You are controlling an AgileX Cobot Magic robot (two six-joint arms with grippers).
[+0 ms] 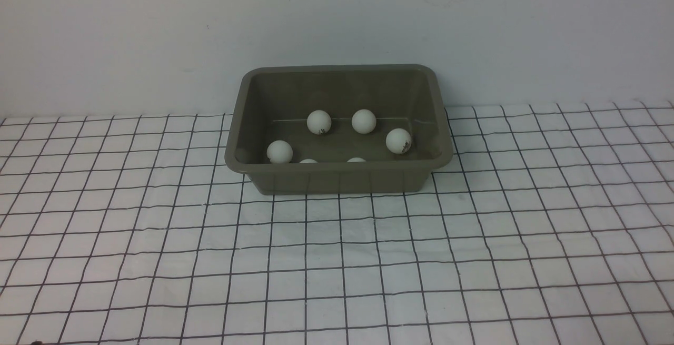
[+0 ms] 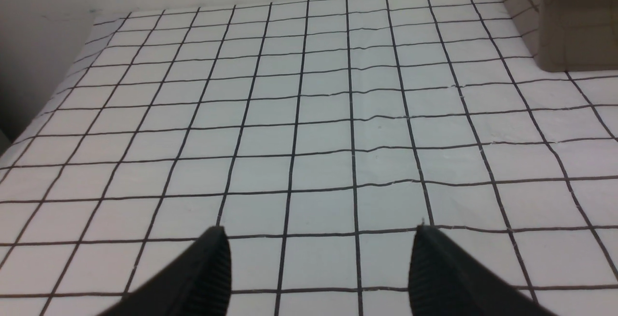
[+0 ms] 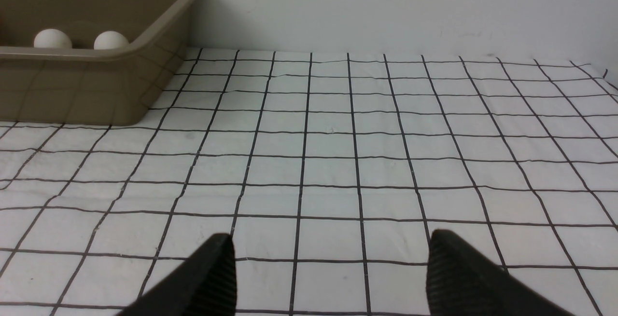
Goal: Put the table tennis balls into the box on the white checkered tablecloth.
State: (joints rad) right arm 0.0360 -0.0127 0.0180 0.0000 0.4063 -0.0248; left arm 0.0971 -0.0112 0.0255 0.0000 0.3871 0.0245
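Meanwhile | left gripper (image 2: pixel 318 263) wide, empty, low over white checkered tablecloth (image 1: pixel 337 260) | right gripper (image 3: pixel 330 272) likewise | small white table tennis balls (image 1: pixel 319 122) lay inside olive-grey plastic box (image 1: pixel 337 176), upper centre of front view

Soft, even light from above fills all three views, with no glare or hard highlights. The box (image 1: pixel 337 176) casts only a faint shadow on the white checkered tablecloth (image 1: pixel 337 260), and its interior is darker around the table tennis balls (image 1: pixel 319 122). The front view is slightly grainy and the left wrist view has a cool bluish cast; in both wrist views the near black fingertips (image 2: pixel 212 267) look soft.
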